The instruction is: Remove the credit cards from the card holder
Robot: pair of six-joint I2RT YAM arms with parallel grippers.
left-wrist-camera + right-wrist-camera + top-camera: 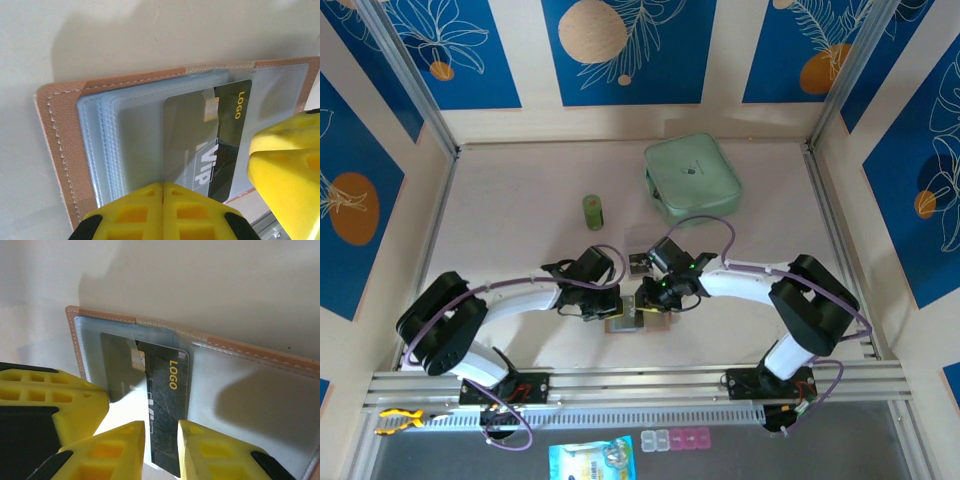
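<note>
A pale pinkish-white tabletop (520, 180) sits boxed in by light wooden walls (530, 60) carrying deep blue panels (625, 50) printed with white leaf outlines and orange discs. Silver aluminium posts (405, 75) rise at the far corners. A ribbed aluminium rail (640, 385) runs along the near edge. Lighting is soft and even.

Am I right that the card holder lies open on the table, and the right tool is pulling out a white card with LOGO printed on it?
Not quite: the card is dark, nearly black, with LOGO in yellow. The right wrist view shows the right tool partly open around it, half out of the clear pocket. The card holder does lie open on the table.
</note>
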